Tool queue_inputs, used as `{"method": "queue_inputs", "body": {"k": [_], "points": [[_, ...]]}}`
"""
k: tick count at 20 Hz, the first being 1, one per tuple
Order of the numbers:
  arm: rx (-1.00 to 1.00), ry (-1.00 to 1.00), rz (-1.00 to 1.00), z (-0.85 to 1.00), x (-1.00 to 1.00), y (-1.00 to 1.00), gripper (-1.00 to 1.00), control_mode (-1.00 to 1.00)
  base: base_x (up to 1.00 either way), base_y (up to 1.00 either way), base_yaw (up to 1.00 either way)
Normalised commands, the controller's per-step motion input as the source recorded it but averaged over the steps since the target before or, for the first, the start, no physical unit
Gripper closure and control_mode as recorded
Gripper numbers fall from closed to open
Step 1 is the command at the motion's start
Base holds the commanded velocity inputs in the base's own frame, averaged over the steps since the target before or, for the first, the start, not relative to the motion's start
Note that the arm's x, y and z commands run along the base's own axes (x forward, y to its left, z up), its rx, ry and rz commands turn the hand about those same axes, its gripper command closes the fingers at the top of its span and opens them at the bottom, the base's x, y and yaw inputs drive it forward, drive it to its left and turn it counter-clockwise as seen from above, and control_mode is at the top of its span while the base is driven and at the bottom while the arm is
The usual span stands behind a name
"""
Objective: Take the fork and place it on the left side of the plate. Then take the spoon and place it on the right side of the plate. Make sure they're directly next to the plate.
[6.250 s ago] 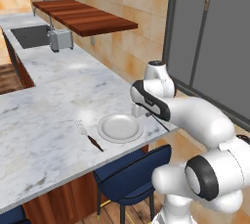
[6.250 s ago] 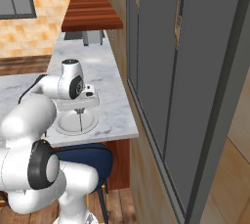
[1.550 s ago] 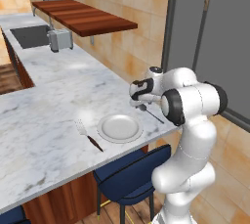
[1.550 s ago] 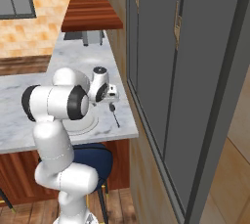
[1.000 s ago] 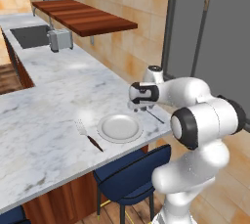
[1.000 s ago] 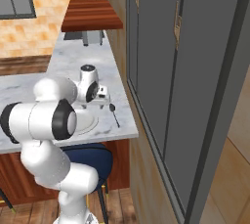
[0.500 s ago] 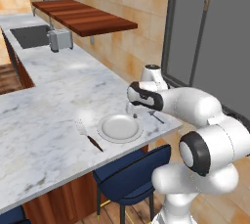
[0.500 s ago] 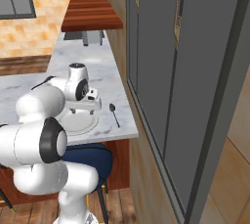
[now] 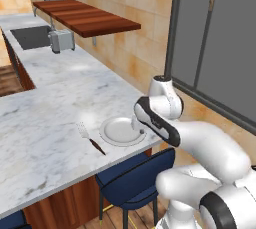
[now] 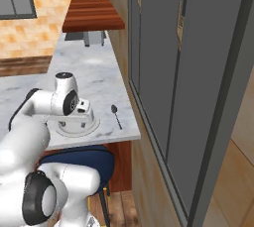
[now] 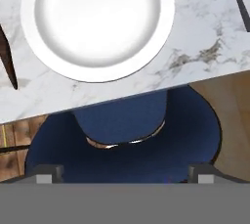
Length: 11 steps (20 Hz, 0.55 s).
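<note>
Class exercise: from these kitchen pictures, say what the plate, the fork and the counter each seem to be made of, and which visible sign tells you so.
Plate: probably glazed ceramic, smooth white with soft sheen.
Fork: pale metal-looking tines; the dark brown handle could be wood or plastic.
Counter: marble-like stone, light grey with darker veins, polished look.

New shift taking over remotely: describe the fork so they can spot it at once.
On the marble counter, near its front edge above the blue stool, sits a round white plate. The fork lies just left of it: pale tines, slim dark handle, unlike the all-grey spoon on the plate's other side.
</note>
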Motion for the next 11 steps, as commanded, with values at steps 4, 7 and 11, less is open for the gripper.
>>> {"method": "queue_inputs", "body": {"k": [4, 7, 11], "points": [[-0.03, -0.25, 0.0, -0.02, -0.94, 0.02, -1.0, -1.0, 0.0, 0.0, 0.0], [-0.01, -0.21, 0.0, 0.0, -0.9, 0.02, -1.0, -1.0, 0.0, 0.0, 0.0], [0.0, -0.08, 0.0, 0.01, -0.85, 0.02, -1.0, -1.0, 0.0, 0.0, 0.0]]}}
